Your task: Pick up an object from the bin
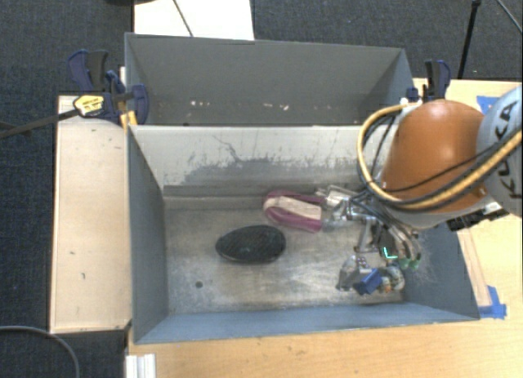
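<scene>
Orange wrist cover [433, 152] looms over the right side of the grey bin [147, 229]. Below it, the end effector [372, 274] sits low by the near right corner; whether it is spread or pinching cannot be told. A pink-and-purple object [292, 211] lies near its left, and a black oval lump [251, 244] farther left.

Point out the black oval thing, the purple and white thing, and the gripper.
black oval thing [251, 244]: camera view, middle of its top.
purple and white thing [292, 210]: camera view, its purple middle.
gripper [372, 277]: camera view, its lower end.
</scene>
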`<state>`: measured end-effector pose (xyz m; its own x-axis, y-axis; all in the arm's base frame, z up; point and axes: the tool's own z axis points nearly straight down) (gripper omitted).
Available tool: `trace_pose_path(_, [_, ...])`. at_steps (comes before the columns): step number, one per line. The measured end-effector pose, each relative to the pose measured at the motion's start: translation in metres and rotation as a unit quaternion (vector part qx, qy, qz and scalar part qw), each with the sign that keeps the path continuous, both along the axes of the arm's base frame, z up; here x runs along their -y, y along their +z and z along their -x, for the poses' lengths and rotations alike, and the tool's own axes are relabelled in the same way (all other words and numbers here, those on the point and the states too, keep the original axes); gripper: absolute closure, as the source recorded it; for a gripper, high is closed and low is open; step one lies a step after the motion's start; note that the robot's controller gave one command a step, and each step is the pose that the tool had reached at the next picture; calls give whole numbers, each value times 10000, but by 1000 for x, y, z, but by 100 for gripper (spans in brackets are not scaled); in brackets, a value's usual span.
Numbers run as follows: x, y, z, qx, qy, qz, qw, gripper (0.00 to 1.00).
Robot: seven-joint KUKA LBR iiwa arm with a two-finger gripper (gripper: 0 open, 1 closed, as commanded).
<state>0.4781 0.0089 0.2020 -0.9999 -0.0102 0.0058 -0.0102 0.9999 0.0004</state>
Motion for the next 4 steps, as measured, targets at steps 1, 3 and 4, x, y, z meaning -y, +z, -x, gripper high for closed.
trace_pose_path(1, [-63, -61, -48, 34, -473, -14, 9989, 0])
trace_pose_path(3, [-113, -108, -48, 55, 1950, -7, 9808, 0])
trace_pose_path(4, [-113, -109, -48, 49, 1935, -11, 9811, 100])
